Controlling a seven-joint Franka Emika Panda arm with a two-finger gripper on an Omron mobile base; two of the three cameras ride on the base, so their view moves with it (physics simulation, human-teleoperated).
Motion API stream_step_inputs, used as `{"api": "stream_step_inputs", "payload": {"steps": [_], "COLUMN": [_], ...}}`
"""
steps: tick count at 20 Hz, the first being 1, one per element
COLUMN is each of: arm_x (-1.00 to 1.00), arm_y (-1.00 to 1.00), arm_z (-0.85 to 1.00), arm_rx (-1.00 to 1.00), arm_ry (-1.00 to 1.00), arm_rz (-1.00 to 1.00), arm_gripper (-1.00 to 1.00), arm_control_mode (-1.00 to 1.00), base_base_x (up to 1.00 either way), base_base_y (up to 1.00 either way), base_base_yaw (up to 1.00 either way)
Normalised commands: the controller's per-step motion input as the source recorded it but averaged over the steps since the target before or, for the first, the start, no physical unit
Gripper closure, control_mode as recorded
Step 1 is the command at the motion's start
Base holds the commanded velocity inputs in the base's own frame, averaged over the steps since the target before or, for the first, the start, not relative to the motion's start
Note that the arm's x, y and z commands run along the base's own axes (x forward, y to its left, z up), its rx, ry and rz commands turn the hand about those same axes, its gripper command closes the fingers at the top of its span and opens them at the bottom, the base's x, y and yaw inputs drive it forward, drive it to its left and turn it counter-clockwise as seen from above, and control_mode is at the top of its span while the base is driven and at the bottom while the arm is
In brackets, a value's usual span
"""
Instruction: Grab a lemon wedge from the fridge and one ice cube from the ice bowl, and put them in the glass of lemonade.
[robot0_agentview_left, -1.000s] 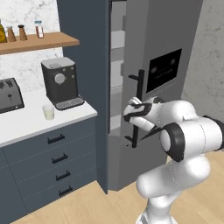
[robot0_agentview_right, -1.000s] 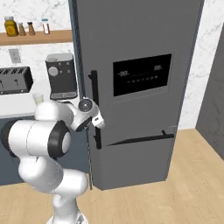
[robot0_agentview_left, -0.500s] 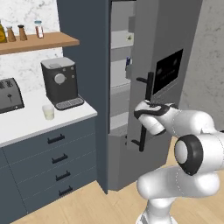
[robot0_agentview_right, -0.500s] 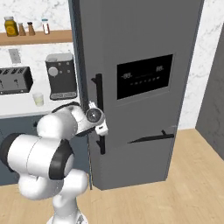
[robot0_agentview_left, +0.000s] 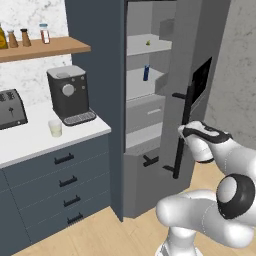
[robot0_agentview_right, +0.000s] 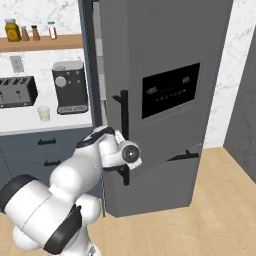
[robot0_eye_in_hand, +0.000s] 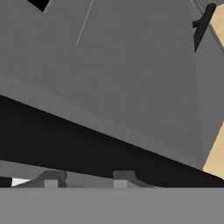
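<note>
Fridge (robot0_agentview_left: 150, 100) door handle at end effector (robot0_agentview_left: 184, 134)

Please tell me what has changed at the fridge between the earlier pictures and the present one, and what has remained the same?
The fridge door has swung further open, so the shelves, a tiny lemon wedge and a blue can now show. The gripper at the long black handle moved outward with the door, toward the robot. The glass of lemonade, coffee machine and toaster on the counter stayed as they were.
</note>
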Motion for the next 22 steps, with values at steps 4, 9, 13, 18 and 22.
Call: {"api": "stream_step_inputs", "payload": {"steps": [4, 9, 13, 18, 22], "arm_x": [-0.04, 0.02, 0.07, -0.25, -0.14], "arm_y": [-0.86, -0.25, -0.35, -0.69, -0.87], "arm_z": [0.33, 0.37, 0.30, 0.27, 0.24], "arm_rx": [-0.02, -0.08, -0.24, -0.16, -0.16], "arm_ry": [0.02, 0.07, 0.00, -0.05, -0.13], "arm_rz": [0.21, 0.00, -0.02, -0.02, -0.06], "arm_gripper": [1.00, -1.00, -1.00, -1.00, -1.00], "arm_control_mode": [-1.00, -1.00, -1.00, -1.00, -1.00], "base_base_x": [0.00, 0.00, 0.00, 0.00, 0.00], "base_base_y": [0.00, 0.00, 0.00, 0.00, 0.00], "base_base_yaw": [0.00, 0.00, 0.00, 0.00, 0.00]}}
